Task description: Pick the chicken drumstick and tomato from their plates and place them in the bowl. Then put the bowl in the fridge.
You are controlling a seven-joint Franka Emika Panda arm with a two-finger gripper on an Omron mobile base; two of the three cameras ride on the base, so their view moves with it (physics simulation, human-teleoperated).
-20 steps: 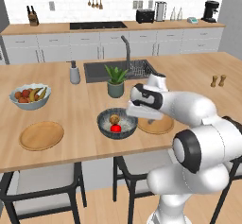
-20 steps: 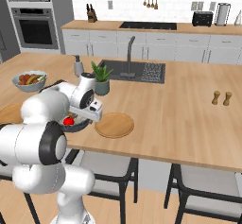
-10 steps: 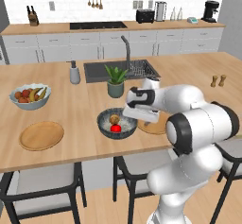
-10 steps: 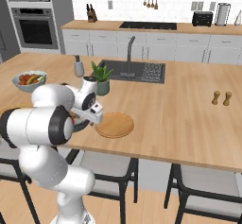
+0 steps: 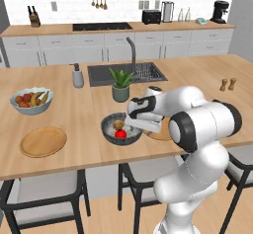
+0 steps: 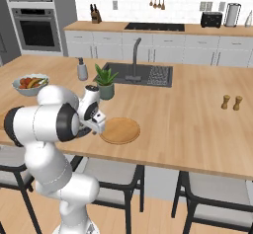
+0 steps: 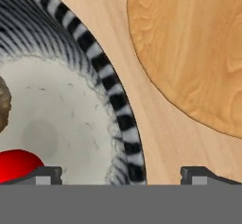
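round dark grey-blue ceramic bowl (image 5: 120,129) with a pale speckled inside sits on the light wooden island counter (image 5: 74,109), near its front edge; in the hand view its rim (image 7: 118,109) shows dark and pale stripes. inside it lies the small bright red tomato (image 5: 120,134) toward the front and the golden-brown chicken drumstick (image 5: 118,125) just behind it, the two close together. in the hand view the tomato (image 7: 16,164) shows at the lower left and a brown edge of the drumstick (image 7: 4,102) at the left border

just to the bowl's right lies a flat round light-brown wooden plate (image 6: 120,130), bare on top, close to the bowl but apart from it with a strip of counter between (image 7: 189,53). a second wooden plate (image 5: 43,141) lies well to the left, also bare. behind it a pale blue fruit bowl (image 5: 31,100) holds bananas and round reddish fruits. a small potted green plant (image 5: 120,85) stands just behind the dark bowl, a grey soap dispenser (image 5: 78,76) further left by the dark sink (image 5: 126,72). two small wooden shakers (image 6: 231,102) stand far right

white arm bends low over the counter, forearm level, hand pointing down at the bowl's right rim. gripper (image 7: 122,173) jaws stand wide apart, one tip over the bowl's inside, the other over bare counter, the rim between them, nothing held
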